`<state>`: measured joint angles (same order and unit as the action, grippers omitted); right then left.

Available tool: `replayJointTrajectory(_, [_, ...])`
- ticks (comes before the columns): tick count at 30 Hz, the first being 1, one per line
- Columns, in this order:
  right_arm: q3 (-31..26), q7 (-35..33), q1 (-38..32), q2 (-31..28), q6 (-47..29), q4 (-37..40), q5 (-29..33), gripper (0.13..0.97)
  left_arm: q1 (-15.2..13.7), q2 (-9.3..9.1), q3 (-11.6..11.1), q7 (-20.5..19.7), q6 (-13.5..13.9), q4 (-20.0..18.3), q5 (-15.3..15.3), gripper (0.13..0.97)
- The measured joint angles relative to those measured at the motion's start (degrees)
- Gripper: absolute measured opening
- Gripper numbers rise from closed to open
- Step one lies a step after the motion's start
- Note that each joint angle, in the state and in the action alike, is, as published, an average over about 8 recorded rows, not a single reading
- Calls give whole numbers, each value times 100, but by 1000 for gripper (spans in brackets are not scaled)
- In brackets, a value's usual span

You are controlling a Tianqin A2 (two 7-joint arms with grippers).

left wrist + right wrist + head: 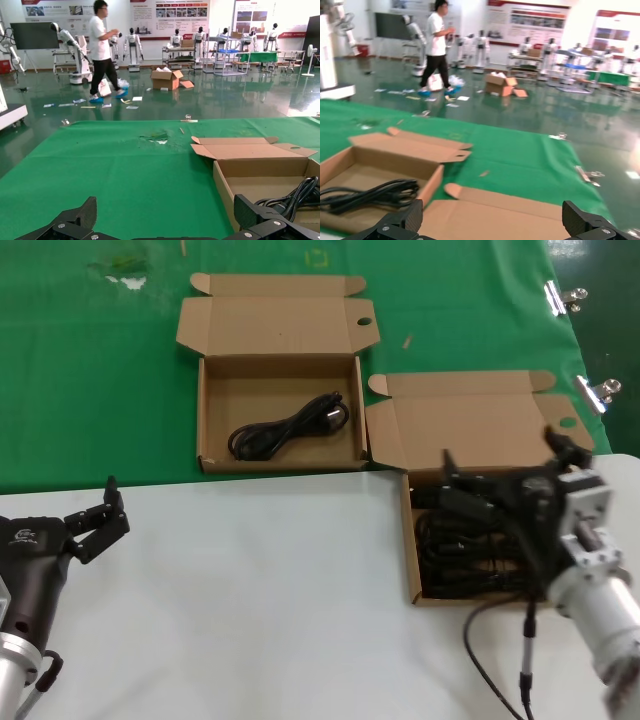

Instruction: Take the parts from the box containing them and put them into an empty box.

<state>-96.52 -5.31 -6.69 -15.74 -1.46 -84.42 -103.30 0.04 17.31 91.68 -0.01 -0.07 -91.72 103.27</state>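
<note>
The counter (250,570) carried two open cardboard boxes: the far box (280,410), straight ahead on its green part, held a single coiled black cord (290,428), while the near box (470,540) on the robot's right, its lid skewed, lay packed with more black cords (465,560). The right hand (500,480) hovered over that near box with its fingers spread wide, gripping nothing. The left hand (100,515) was held well above the white part at the robot's left, fingers likewise parted and empty, well apart from both boxes.
</note>
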Motion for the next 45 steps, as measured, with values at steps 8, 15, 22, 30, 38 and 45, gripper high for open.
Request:
replayJointTrajectory(8, [285, 313, 393, -85, 86, -427, 10, 966, -3, -7, -1, 1, 4, 3, -8, 966])
replayJointTrajectory(15, [291, 320, 402, -87, 88, -436, 10, 966, -3, -7, -1, 1, 4, 3, -8, 966])
replayJointTrajectory(22, [291, 320, 402, -87, 88, -436, 10, 966, -3, -7, -1, 1, 4, 3, -8, 966])
replayJointTrajectory(30, [291, 320, 402, -87, 88, -436, 10, 966, -3, -7, -1, 1, 4, 3, -8, 966])
replayJointTrajectory(38, [291, 320, 402, -87, 88, -436, 10, 966, -3, -7, -1, 1, 4, 3, -8, 966])
replayJointTrajectory(45, [291, 320, 402, -87, 88, -436, 10, 966, -3, -7, -1, 1, 4, 3, -8, 966])
